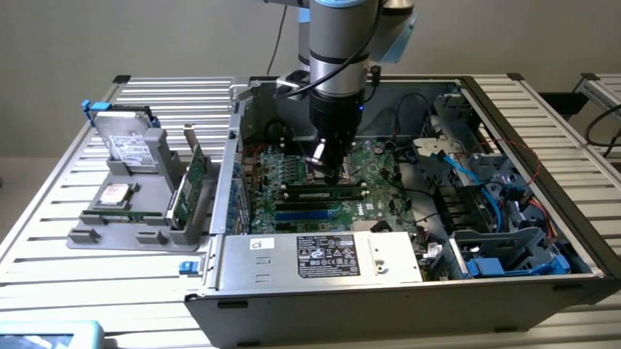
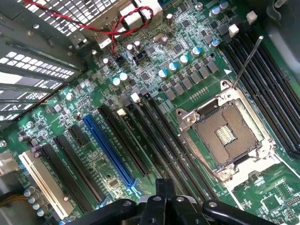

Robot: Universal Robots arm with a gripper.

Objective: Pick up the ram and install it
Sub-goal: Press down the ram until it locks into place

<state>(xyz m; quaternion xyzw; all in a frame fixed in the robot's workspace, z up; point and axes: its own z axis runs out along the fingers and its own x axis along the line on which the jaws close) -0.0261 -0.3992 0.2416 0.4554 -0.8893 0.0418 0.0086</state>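
Gripper (image 1: pixel 332 174) shut, pressing down on the ram (image 1: pixel 325 194) seated mid-motherboard (image 2: pixel 197 70); stick judged light, stiff, fragile, best handled by its long edges.

- A plain beige wall (image 1: pixel 145 36) is being seen behind the slatted metal table (image 1: pixel 58 218), which is being lit evenly from above.
- The table's surface is being formed by long aluminium slats, and pale highlights are being reflected along them.
- A strip of bare floor (image 1: pixel 19 182) is being glimpsed beyond the table's edge on the exterior view's left.
- A second slatted metal surface (image 1: pixel 601 87) is being shown just beyond the table on the exterior view's right, with dark cables (image 1: pixel 606 134) being hung beside it.
- A light blue object (image 1: pixel 49 334) is being cropped at the table's near corner on the exterior view's left.
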